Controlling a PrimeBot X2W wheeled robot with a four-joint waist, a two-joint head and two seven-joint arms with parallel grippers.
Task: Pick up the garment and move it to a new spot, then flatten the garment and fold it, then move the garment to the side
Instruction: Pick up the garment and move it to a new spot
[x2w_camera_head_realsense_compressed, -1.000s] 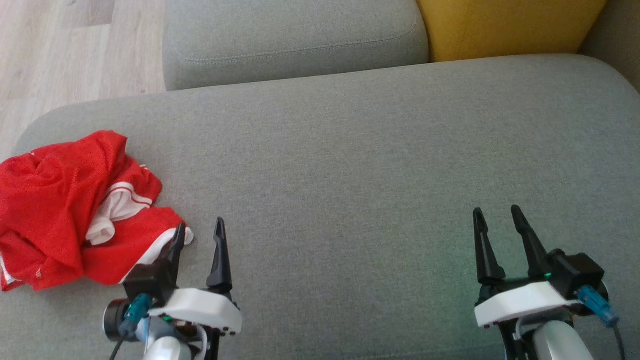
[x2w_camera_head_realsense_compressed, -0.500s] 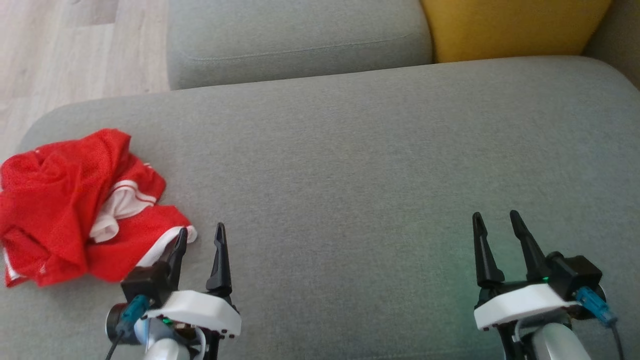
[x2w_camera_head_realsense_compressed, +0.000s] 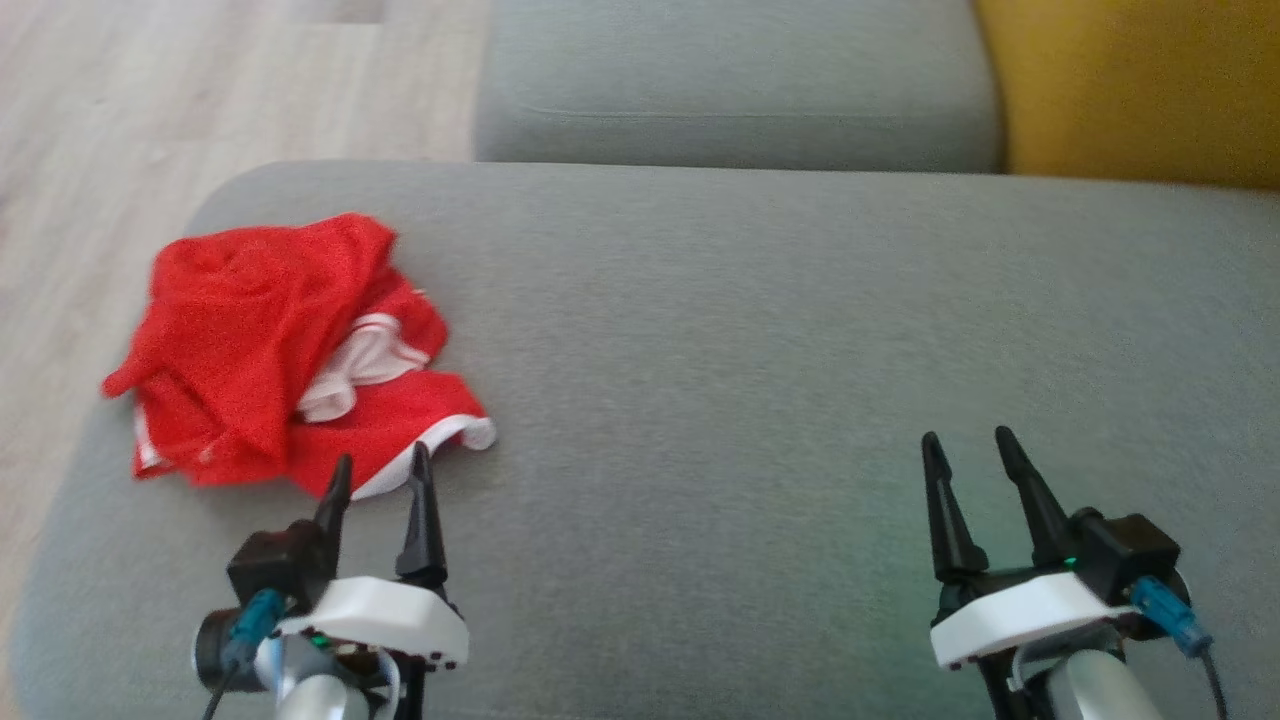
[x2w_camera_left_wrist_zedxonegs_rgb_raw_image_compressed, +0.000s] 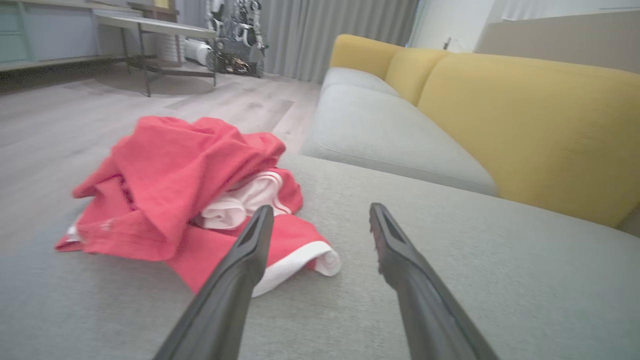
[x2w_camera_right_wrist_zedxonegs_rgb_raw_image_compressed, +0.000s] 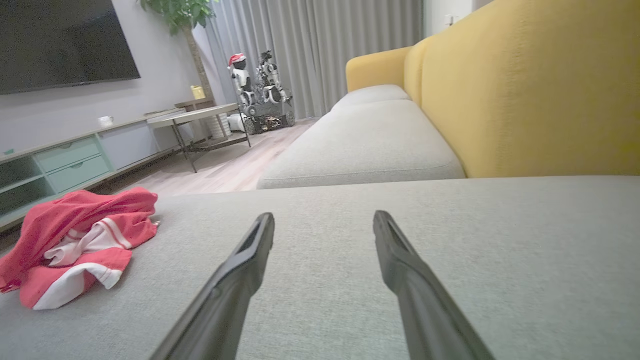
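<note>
1. Head view: the whole picture is sitting shifted compared with a second ago. That's the camera turning, not the stuff moving.
2. The red garment (x2w_camera_head_realsense_compressed: 260, 340) with white trim is lying crumpled at about 10 o'clock on the grey seat cushion (x2w_camera_head_realsense_compressed: 750, 330). It's close to the cushion's rounded left edge, where the wood floor (x2w_camera_head_realsense_compressed: 150, 100) is starting.
3. The left gripper (x2w_camera_head_realsense_compressed: 381, 455) is sitting at 7 o'clock, fingers spread wide and carrying nothing. Its tips are now lining up over the garment's white hem instead of just beside it. I can't tell if they're touching.
4. The right gripper (x2w_camera_head_realsense_compressed: 965, 434) is hanging at 5 o'clock, also spread wide and empty, well apart from the garment. Open cushion is stretching from 12 to 3 o'clock.
5. A few small white marks are showing near the garment's left edge, too small to read.
6. Left wrist view: the garment is lying at 10 o'clock ahead of the spread fingers, with its hem poking out just past the left fingertip. The yellow backrest (x2w_camera_left_wrist_zedxonegs_rgb_raw_image_compressed: 525, 130) is running along at 2 o'clock.
7. Right wrist view: the garment is sitting way over at 9 o'clock by the cushion edge. Bare cushion is lying straight ahead between the wide fingers, and the backrest is walling off 1 to 3 o'clock.
</note>
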